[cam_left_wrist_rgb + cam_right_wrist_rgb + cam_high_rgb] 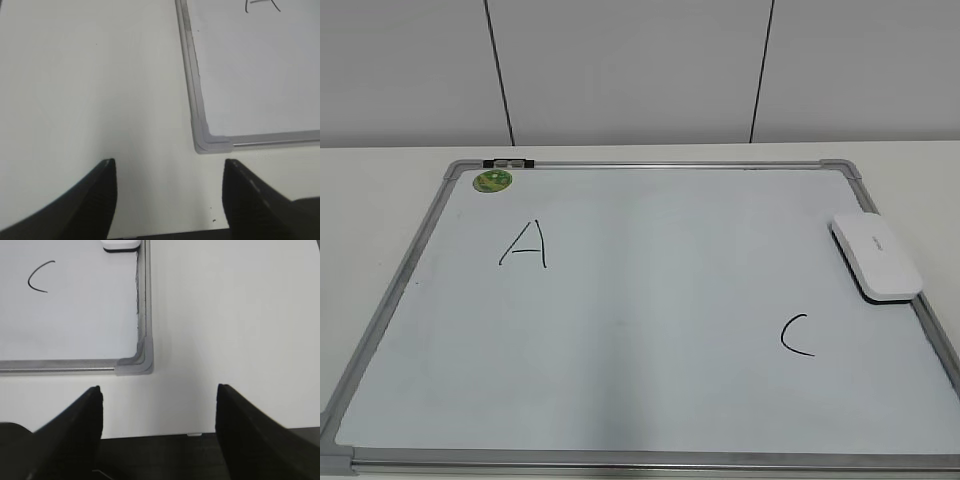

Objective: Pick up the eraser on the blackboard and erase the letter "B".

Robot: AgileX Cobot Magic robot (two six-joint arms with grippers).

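Note:
The blackboard [640, 300] is a whiteboard with a silver-grey frame, lying flat on the table. The white eraser [876, 256] lies on its right edge; its near end shows in the right wrist view [121, 246]. No letter "B" shows on the board; only a black A [525, 244] and a black C [797, 335] are there. My left gripper [167, 172] is open and empty over the table off the board's near left corner [212, 142]. My right gripper [159, 397] is open and empty off the near right corner [137, 365]. Neither gripper shows in the exterior view.
A round green sticker [492, 181] sits at the board's far left corner, beside a small black clip [508, 162] on the frame. White table surrounds the board [380, 190]. A panelled wall stands behind.

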